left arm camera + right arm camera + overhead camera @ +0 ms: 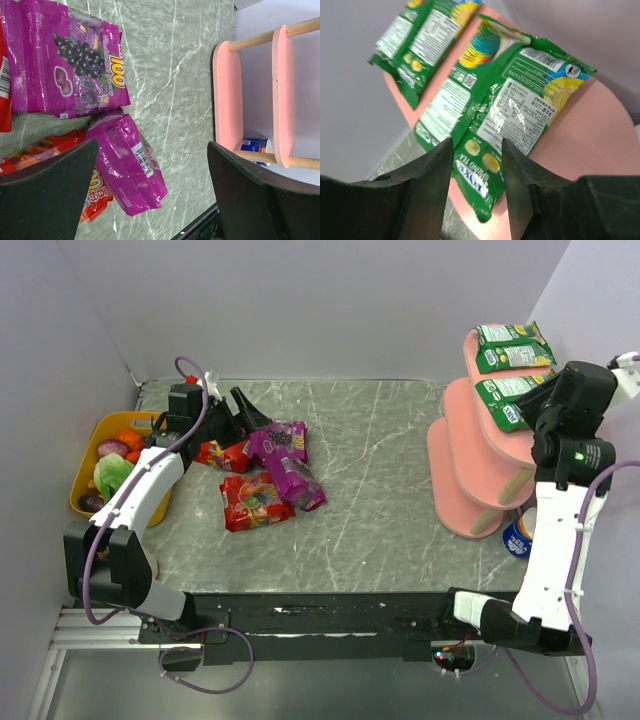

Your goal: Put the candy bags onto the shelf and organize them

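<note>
The pink shelf (470, 440) stands at the right. Green candy bags lie on its top board. My right gripper (538, 400) is open, its jaws either side of the end of the green bag (485, 175) nearer the front. Two purple bags (280, 443) (300, 483) and two red bags (257, 502) (225, 453) lie on the table at the left. My left gripper (235, 415) is open and empty above them. Its wrist view shows the purple bags (65, 60) (127, 165) below the jaws.
A yellow bowl (85, 490) with toy vegetables sits at the far left beside my left arm. A blue-and-white can (517, 535) stands by the shelf's base, near my right arm. Walls close in the back and both sides.
</note>
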